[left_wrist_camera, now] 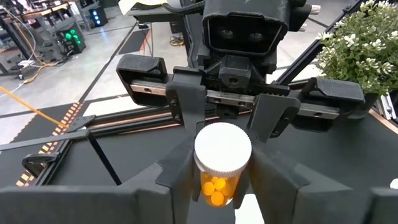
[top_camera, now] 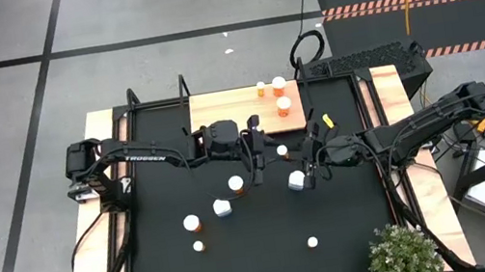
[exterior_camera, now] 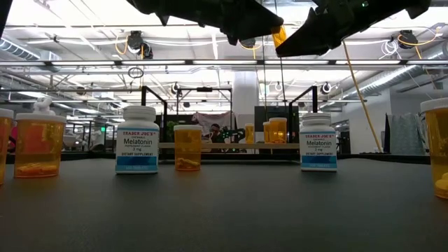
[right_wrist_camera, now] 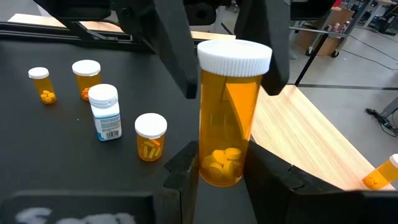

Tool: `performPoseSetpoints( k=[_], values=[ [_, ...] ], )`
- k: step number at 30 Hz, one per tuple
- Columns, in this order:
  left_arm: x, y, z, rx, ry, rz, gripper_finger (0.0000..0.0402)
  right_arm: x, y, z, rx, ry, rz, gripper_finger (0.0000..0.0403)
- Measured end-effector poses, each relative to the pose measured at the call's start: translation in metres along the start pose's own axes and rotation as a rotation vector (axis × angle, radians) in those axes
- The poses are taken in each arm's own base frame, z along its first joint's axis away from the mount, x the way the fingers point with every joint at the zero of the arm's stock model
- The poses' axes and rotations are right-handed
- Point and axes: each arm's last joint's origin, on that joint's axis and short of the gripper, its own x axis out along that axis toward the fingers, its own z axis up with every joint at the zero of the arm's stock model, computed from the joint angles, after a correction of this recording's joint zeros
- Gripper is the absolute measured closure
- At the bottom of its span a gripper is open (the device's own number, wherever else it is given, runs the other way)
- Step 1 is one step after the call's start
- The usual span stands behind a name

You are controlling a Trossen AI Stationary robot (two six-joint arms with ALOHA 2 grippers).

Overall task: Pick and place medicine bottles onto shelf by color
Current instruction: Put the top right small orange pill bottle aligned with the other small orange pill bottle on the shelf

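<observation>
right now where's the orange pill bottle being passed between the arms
In the high view the white-capped orange pill bottle is lifted mid-table, just in front of the light-wood shelf, between the left gripper and the right gripper, both sets of fingers around it.

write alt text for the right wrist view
An orange pill bottle with a white cap stands upright between the right gripper and the left gripper. Four smaller bottles stand on the black mat, beside the light-wood shelf.
</observation>
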Motion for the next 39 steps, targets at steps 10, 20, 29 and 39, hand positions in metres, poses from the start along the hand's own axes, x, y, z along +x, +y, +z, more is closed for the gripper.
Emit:
performPoseSetpoints(
  k=[10, 20, 29, 39],
  values=[
    [0.0, 0.0, 0.0, 0.001, 0.001, 0.0, 0.0276, 0.0, 0.0, 0.0, 0.0, 0.0, -0.001, 0.0293],
    [0.0, 0.0, 0.0, 0.001, 0.001, 0.0, 0.0271, 0.0, 0.0, 0.001, -0.001, -0.005, -0.001, 0.028],
    [-0.002, 0.007, -0.003, -0.01, 0.021, 0.013, 0.0271, 0.0, -0.001, 0.001, 0.011, -0.007, -0.027, 0.0214],
    [-0.005, 0.022, -0.007, -0.024, 0.047, 0.05, 0.027, -0.019, -0.013, -0.001, 0.055, 0.041, -0.135, 0.0123]
  ],
)
